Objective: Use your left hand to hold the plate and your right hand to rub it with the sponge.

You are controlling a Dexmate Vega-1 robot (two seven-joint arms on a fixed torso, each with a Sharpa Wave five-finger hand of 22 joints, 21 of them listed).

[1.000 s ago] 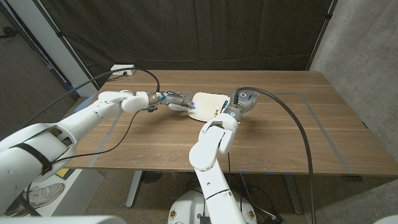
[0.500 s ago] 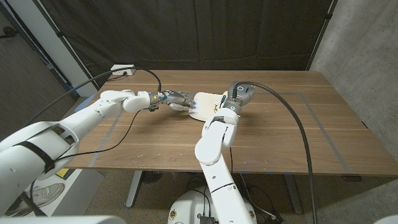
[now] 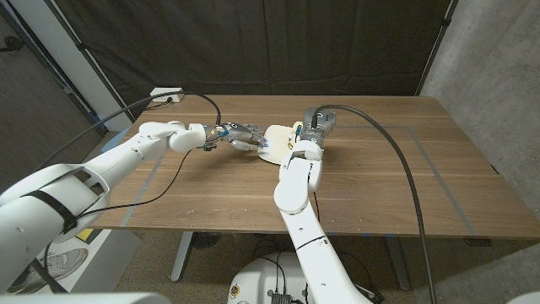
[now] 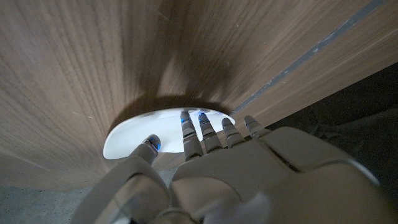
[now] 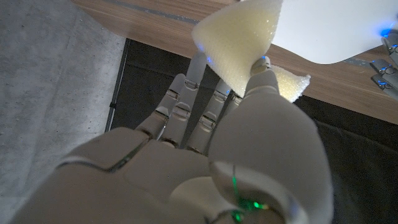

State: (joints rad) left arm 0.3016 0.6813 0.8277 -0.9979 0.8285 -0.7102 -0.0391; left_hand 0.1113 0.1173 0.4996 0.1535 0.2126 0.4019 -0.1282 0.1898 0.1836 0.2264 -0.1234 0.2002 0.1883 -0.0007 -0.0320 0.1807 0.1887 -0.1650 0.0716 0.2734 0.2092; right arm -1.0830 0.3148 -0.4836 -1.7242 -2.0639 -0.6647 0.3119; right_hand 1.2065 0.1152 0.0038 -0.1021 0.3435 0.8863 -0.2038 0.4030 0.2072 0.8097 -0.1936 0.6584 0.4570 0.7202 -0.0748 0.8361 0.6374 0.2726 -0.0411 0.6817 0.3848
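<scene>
- We see the plate [image 3: 277, 141], white, lying on the wooden bench [image 3: 380, 169] toward its far middle, between our two hands.
- Our left hand [image 3: 239, 135] reaches in from the left and grips the plate's left rim, its fingers [image 4: 205, 127] laid over the plate's edge.
- Our right hand [image 5: 217, 118] is clenched on the pale yellow sponge [image 5: 239, 40], pinching it between thumb and fingers.
- The sponge sits at the plate's right edge; we cannot tell if it touches.
</scene>
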